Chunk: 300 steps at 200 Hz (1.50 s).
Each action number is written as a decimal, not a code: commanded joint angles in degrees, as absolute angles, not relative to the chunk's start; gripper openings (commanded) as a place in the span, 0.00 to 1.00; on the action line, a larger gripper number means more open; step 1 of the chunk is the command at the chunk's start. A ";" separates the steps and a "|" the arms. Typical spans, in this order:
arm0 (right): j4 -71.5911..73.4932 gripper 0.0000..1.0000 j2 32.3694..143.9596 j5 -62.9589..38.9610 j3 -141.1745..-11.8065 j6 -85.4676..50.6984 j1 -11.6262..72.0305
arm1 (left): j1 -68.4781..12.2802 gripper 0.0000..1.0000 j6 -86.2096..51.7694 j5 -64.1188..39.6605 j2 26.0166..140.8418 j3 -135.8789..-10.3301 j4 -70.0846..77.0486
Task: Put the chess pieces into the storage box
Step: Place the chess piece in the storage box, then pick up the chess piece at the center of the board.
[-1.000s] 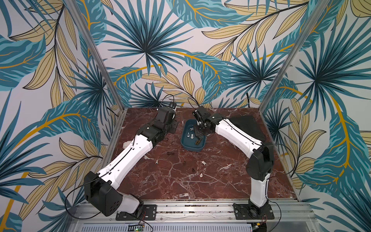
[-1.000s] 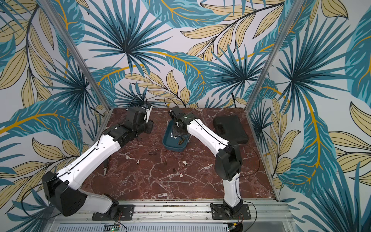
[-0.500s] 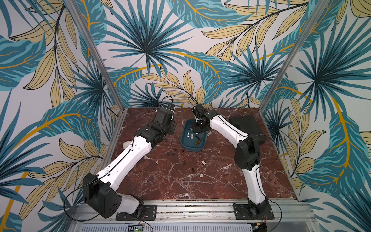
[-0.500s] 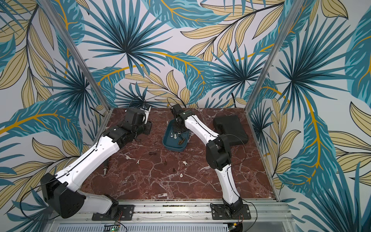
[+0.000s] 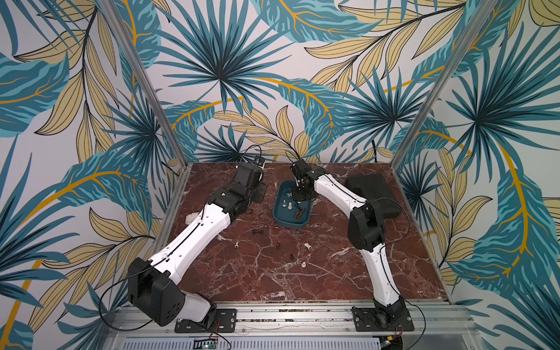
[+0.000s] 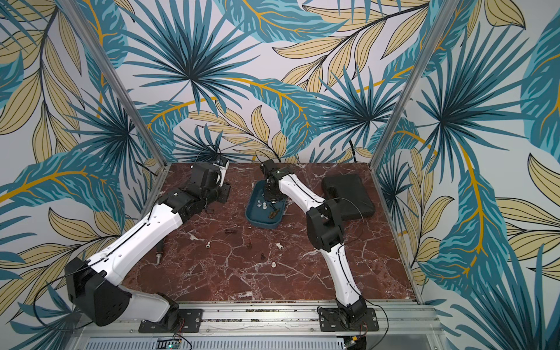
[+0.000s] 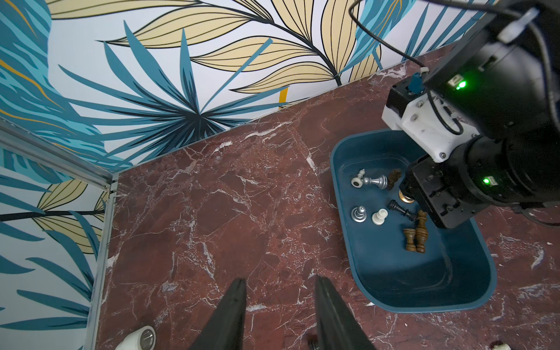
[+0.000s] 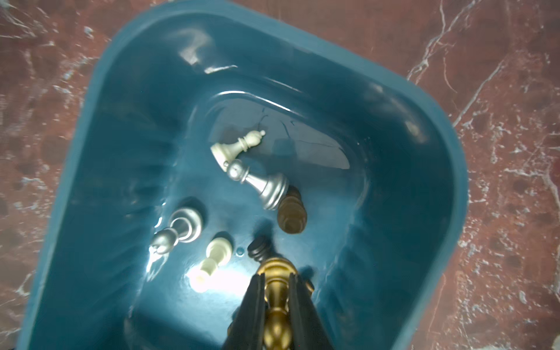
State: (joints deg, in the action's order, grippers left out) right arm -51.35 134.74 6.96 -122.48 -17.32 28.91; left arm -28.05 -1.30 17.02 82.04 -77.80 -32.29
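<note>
The desk (image 5: 303, 281) carries a black case (image 5: 374, 194) on its right side and the teal box (image 5: 289, 224) toward the back. The right gripper (image 8: 275, 280), clenched on the stem of a brass piece (image 8: 274, 292), hangs over the box. The left gripper (image 7: 280, 278) stands parted and empty. The loose pieces (image 5: 307, 245) in front look light, stiff and slippery, so pinch them at the waist. Nothing stands over them.
</note>
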 commanded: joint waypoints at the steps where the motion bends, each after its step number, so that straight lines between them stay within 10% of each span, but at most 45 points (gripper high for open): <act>1: -51.94 0.15 136.56 9.74 -122.83 -16.70 28.83 | -27.70 0.41 -1.41 16.39 82.92 -78.44 -31.88; 300: -36.30 0.37 105.61 13.47 -94.22 -20.41 29.37 | -37.76 0.36 -18.29 -4.85 91.05 -61.12 -33.02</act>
